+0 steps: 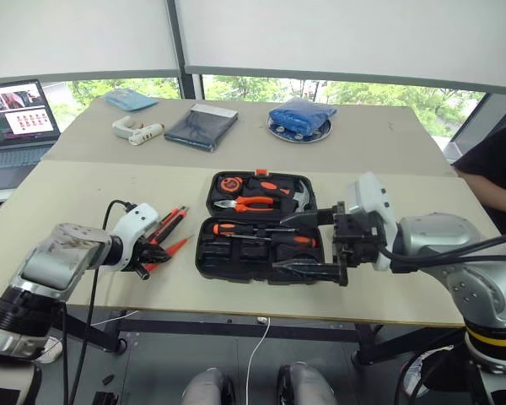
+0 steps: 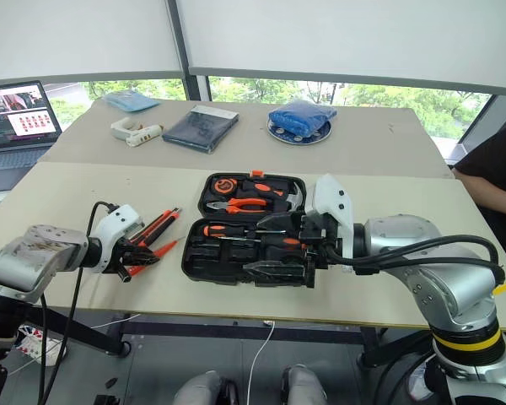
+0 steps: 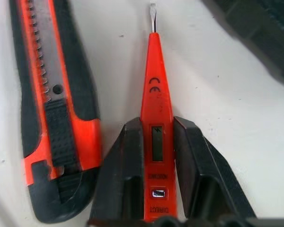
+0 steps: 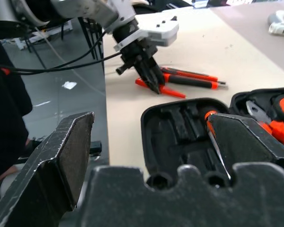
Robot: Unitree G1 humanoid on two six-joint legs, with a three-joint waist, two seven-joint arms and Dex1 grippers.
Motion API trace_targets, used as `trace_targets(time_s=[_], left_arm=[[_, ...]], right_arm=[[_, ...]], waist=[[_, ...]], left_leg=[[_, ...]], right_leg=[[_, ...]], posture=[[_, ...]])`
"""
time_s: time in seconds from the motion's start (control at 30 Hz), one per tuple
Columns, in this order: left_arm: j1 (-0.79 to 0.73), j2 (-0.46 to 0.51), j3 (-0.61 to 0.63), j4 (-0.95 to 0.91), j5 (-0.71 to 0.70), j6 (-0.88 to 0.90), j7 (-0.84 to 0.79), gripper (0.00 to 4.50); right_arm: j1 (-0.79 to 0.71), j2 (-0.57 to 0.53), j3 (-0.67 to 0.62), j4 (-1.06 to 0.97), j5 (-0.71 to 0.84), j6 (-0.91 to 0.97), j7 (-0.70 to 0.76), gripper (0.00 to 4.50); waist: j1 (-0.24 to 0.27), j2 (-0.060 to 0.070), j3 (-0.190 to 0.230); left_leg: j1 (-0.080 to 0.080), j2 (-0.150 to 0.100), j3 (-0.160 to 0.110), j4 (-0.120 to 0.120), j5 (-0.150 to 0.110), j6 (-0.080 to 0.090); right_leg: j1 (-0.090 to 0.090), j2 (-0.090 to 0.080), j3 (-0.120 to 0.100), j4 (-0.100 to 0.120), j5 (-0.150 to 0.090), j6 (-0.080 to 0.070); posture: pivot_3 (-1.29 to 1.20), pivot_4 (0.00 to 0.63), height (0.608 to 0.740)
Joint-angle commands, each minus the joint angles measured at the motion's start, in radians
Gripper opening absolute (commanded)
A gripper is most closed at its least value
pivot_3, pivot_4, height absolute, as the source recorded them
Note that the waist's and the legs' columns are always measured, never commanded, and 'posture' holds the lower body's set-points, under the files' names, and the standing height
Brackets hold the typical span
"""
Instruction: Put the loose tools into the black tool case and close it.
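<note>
Nearest my head camera, the left claw [image 1: 143, 263] sits low over the front-left part of the surface [image 1: 84, 194], its two black fingers [image 3: 125, 179] pressed against either side of the slim orange tester screwdriver [image 3: 155, 127], which lies flat with its metal tip pointing away from the claw. Just beside it lies the orange-black utility knife [image 3: 57, 113], roughly parallel and apart from the fingers. To the right, I see the right claw [image 1: 308, 245] hovering with its jaws spread wide and nothing between them, its fingers over the right end of the black tool case [image 1: 257, 228]. The case lies open at mid-surface; an orange-and-black screwdriver [image 1: 261, 232] rests in its near half, and orange-handled pliers [image 1: 253, 202] in the far half. Farther back are a dark flat pouch [image 1: 201, 126], a blue bundle on a plate [image 1: 299, 118], and a laptop [image 1: 17, 126] at far left.
</note>
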Motion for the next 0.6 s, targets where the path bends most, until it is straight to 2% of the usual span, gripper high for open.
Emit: trace_targets(time_s=[0.03,0.1,0.17,0.23,0.43,0.6], left_arm=[[-0.185,0.054,-0.022,0.075,0.025,-0.335,-0.336,0.44],[-0.308,0.022,-0.090,0.169,0.073,-0.508,-0.498,0.44],[-0.408,-0.058,-0.156,0.296,0.143,-0.606,-0.537,0.44],[-0.490,-0.148,-0.202,0.427,0.201,-0.692,-0.567,0.44],[-0.631,-0.341,-0.282,0.723,0.354,-0.899,-0.578,0.44],[-0.690,-0.469,-0.287,0.873,0.412,-0.931,-0.553,0.44]], right_arm=[[0.018,-0.050,-0.034,-0.035,0.024,-0.009,0.025,4.50],[0.036,-0.067,-0.033,-0.034,-0.005,-0.033,0.011,4.50],[0.050,-0.073,-0.029,-0.034,-0.023,-0.046,-0.005,4.50],[0.069,-0.073,-0.030,-0.043,-0.033,-0.052,-0.022,4.50],[0.125,-0.074,-0.049,-0.085,-0.038,-0.047,-0.082,4.50],[0.167,-0.072,-0.076,-0.114,-0.033,-0.044,-0.135,4.50]], waist=[[0.002,-0.002,0.001],[0.012,-0.002,0.001],[0.021,-0.002,0.001],[0.024,0.001,-0.001],[-0.001,-0.004,0.002],[0.000,-0.005,0.002]], left_leg=[[-0.001,0.000,0.000,0.000,0.000,0.000],[-0.004,0.000,-0.001,0.002,0.000,0.000],[-0.007,-0.001,-0.002,0.005,-0.001,-0.001],[-0.006,-0.001,-0.002,0.009,-0.002,0.005],[-0.011,0.000,-0.002,0.015,-0.003,0.011],[-0.012,0.000,-0.003,0.016,-0.005,0.013]], right_leg=[[0.000,0.000,0.000,0.000,0.000,0.000],[-0.002,0.000,-0.004,-0.001,0.000,0.000],[-0.001,-0.002,-0.007,-0.002,0.001,-0.001],[0.001,-0.002,-0.006,-0.002,0.001,0.002],[-0.001,0.000,-0.004,-0.001,0.001,0.005],[-0.001,-0.001,-0.004,-0.001,0.002,0.004]], posture=[[0.00,0.150,0.718],[0.00,0.150,0.718],[0.00,0.150,0.718],[0.00,0.150,0.718],[0.00,0.150,0.718],[0.00,0.150,0.718]])
